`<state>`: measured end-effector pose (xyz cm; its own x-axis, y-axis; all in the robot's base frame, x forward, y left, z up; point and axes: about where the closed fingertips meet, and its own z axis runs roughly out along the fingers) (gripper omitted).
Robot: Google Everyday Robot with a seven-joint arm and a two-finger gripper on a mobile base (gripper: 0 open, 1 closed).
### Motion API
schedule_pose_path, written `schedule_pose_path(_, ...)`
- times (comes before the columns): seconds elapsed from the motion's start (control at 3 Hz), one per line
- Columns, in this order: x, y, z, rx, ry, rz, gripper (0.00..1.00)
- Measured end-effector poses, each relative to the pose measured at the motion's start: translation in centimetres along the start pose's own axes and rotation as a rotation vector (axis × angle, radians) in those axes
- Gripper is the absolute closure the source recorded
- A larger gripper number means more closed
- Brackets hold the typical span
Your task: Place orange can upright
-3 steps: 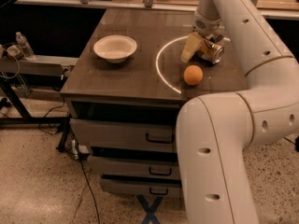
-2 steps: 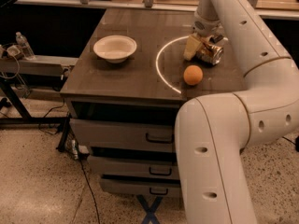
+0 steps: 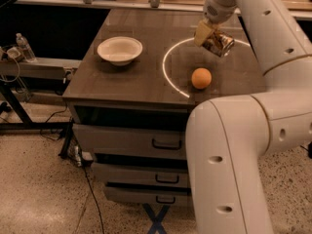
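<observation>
Orange can (image 3: pixel 219 44) sits tilted in the claw (image 3: pixel 207 34), just behind the round orange fruit (image 3: pixel 201 78) and slightly to its right, with its silver end pointing down and right. The claw is closed on the can's upper end. The fruit rests on the worktop (image 3: pixel 131 82) inside a white ring (image 3: pixel 164 69). A white bowl (image 3: pixel 120 49) stands well left of the fruit.

Arm extended; end effector (image 3: pixel 208 34) far right, clamped on orange can (image 3: pixel 220 44).
</observation>
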<state>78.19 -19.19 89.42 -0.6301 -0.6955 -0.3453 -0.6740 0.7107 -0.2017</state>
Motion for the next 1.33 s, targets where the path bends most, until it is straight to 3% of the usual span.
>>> schedule_pose_path(0.33, -1.5, -0.9, -3.7, 0.029, -0.121, 0.0, 1.0)
schedule_pose_path(0.67, -2.3, -2.4, -7.1, 0.043, -0.285, 0.018, 1.0)
schedule_pose_path(1.33, -2.2, -5.5, -9.8, 0.041, -0.631, 0.062, 1.0)
